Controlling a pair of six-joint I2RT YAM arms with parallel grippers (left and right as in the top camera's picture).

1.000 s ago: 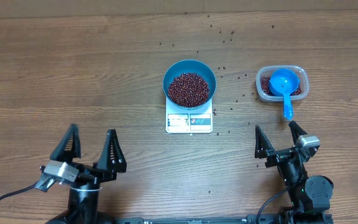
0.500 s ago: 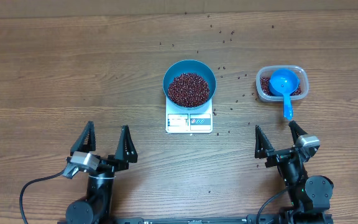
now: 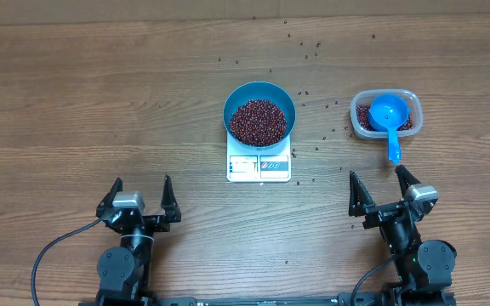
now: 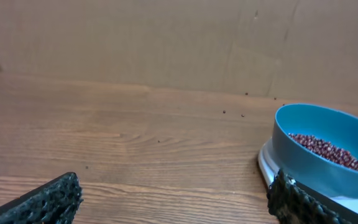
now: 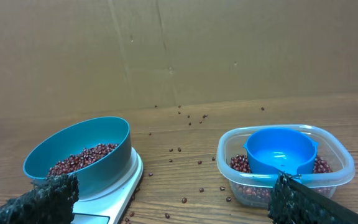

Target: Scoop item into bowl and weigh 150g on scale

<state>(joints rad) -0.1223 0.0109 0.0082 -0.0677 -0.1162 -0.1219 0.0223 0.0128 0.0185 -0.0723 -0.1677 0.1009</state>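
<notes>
Nearest you, both arms sit low at the near edge of the desk [image 3: 100,102]. The left pincer [image 3: 140,187] is spread fully wide and has hold of nothing, and so is the right pincer [image 3: 376,177] - empty, fingers splayed.

The relation to watch is on the right side. The blue scoop [image 3: 387,112] lies just ahead of the right pincer, and its handle hangs over the near rim of the clear tub [image 3: 355,126]. The handle's long axis runs near to far, its free end pointing back at you. The right arm is plainly the nearer one; the left is well apart from it.

Ahead and between the two arms sits the white scale [image 3: 259,166], front panel toward you, though the display is too small to read. The blue bowl [image 3: 288,104] stands on it with a good layer of beans [image 3: 259,121] inside. The tub holds more beans around the scoop's cup.

Farther out, stray beans [image 3: 317,44] dot the wood - my guess is that any further scoop should travel level.
</notes>
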